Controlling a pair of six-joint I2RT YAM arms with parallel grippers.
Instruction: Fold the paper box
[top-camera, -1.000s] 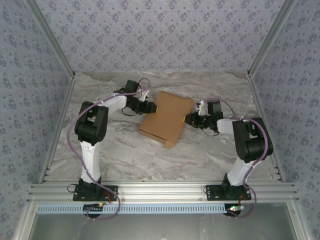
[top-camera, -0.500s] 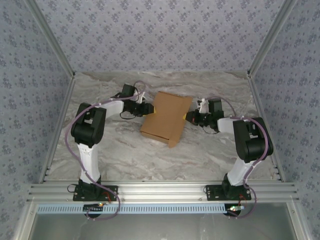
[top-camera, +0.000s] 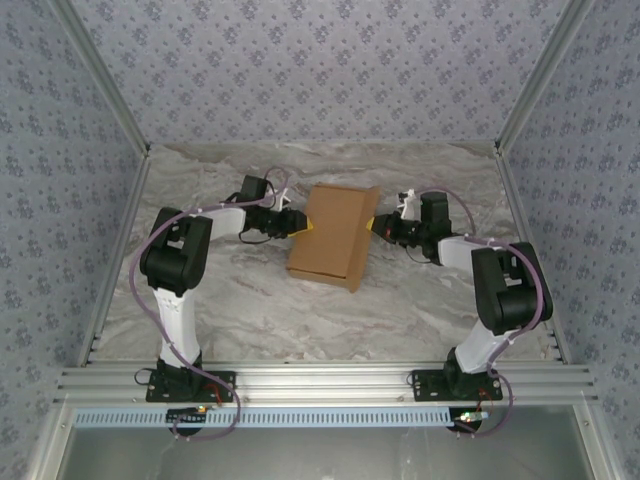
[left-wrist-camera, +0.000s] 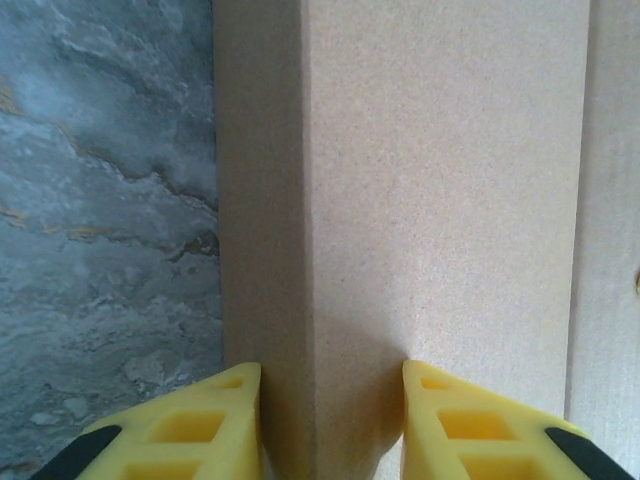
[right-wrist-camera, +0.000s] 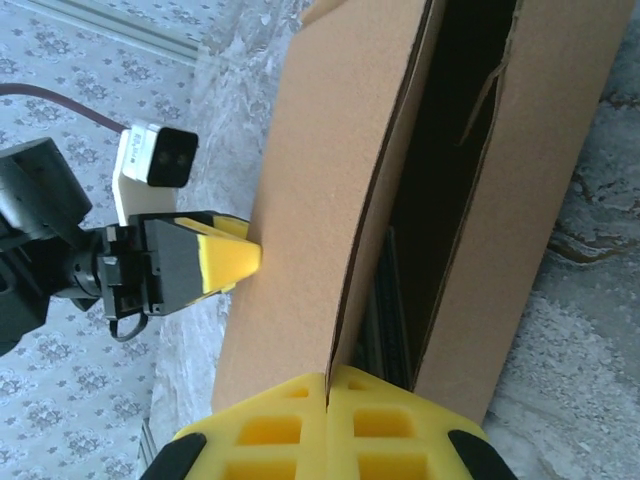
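The paper box (top-camera: 333, 235) is tan cardboard, partly folded, resting on the marble table between both arms. My left gripper (top-camera: 303, 226) is at its left edge. In the left wrist view its yellow fingers (left-wrist-camera: 225, 415) press both sides of a folded cardboard corner (left-wrist-camera: 440, 180), so the left gripper (left-wrist-camera: 330, 400) is shut on the box. My right gripper (top-camera: 374, 226) is at the right edge. The right wrist view shows the right gripper (right-wrist-camera: 328, 385) shut on a thin cardboard panel (right-wrist-camera: 310, 200), beside the box's dark open inside (right-wrist-camera: 450, 180). The left gripper's fingertip (right-wrist-camera: 228, 262) touches the far face.
The marble table (top-camera: 250, 300) is closed in by patterned walls and slanted aluminium posts (top-camera: 105, 110). An aluminium rail (top-camera: 320, 380) runs along the near edge, where both arm bases are bolted. There is bare tabletop in front of the box and behind it.
The box has turned more upright in the view and shifted slightly right. Both grippers have closed on its edges, and the right gripper has risen a little.
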